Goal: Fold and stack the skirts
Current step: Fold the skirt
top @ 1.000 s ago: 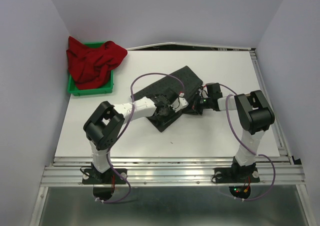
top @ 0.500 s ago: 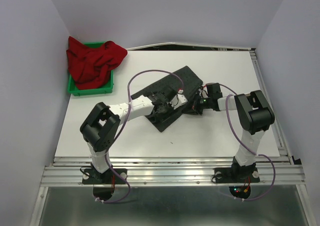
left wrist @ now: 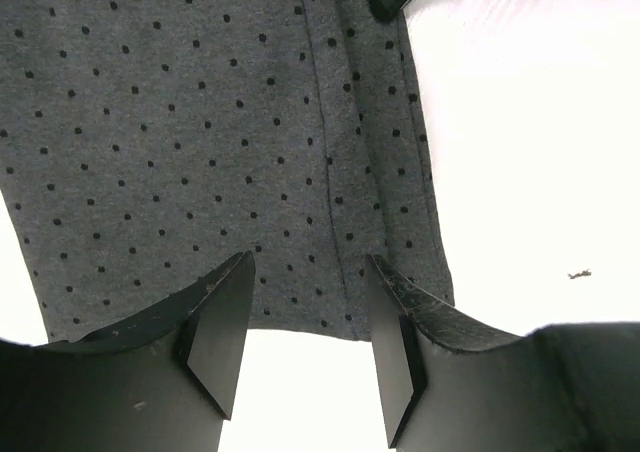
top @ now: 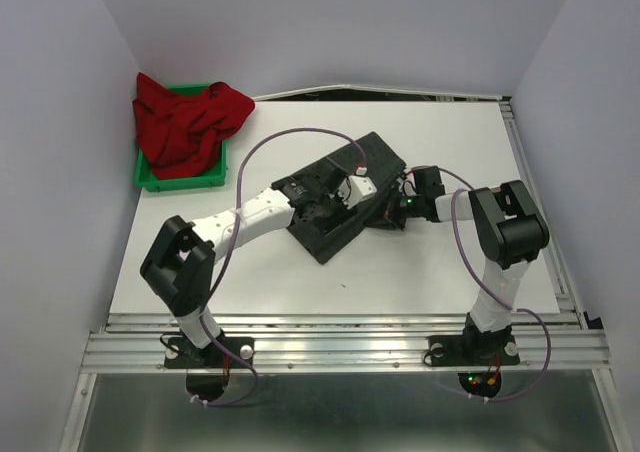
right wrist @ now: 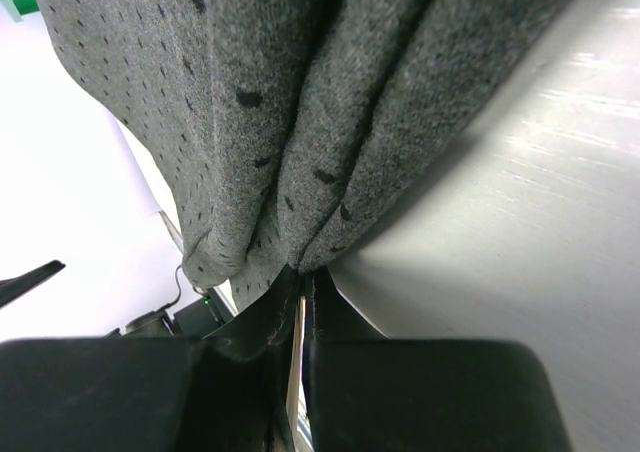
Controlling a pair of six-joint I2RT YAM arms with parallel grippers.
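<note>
The charcoal dotted skirt [top: 375,157] lies as a folded, slanted strip at the table's middle. My left gripper [top: 333,212] hovers over its near part. In the left wrist view the left gripper [left wrist: 310,372] is open and empty, its fingers [left wrist: 215,337] straddling the skirt's hem [left wrist: 200,122] with bare table between them. My right gripper [top: 386,215] is at the skirt's right edge. In the right wrist view the right gripper [right wrist: 300,277] is shut on a bunched fold of the dotted skirt [right wrist: 250,92]. The red skirt [top: 185,120] lies crumpled in the bin.
The small green bin [top: 180,180] stands at the back left corner of the white table [top: 450,262], against the left wall. Purple cables loop over both arms. The table's metal rail runs along the near edge.
My left arm has swung its elbow left and lifted its gripper higher over the dotted skirt. The right arm and the skirt have stayed put.
</note>
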